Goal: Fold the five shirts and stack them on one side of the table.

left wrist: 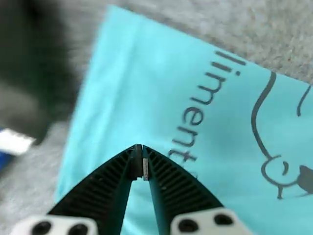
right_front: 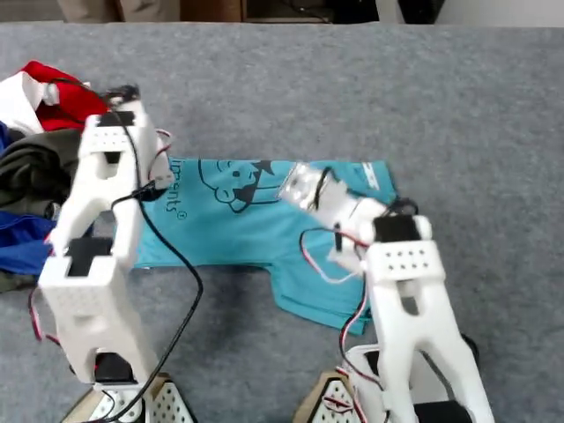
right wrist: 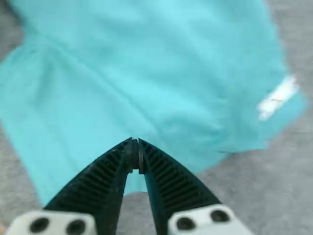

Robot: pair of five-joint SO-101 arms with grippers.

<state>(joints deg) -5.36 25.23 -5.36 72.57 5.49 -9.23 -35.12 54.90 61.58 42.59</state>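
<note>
Teal printed T-shirt (right_front: 229, 233) spread flat on grey felt tabletop (right_front: 476, 106) running wide past its far and right edges, heaped red, olive and blue shirts (right_front: 35, 163) crowding its left edge, left gripper (left wrist: 138, 161) and right gripper (right wrist: 135, 156) above it, jaws pressed together, seemingly pinching nothing.

Bright, even light from above casts only soft, faint shadows.

1 teal shirt (right_front: 238, 229). 1 heap (right_front: 31, 167) of crumpled garments (red, dark, blue), exact count unclear. 2 arms: left arm (right_front: 97, 229), right arm (right_front: 405, 273).
</note>
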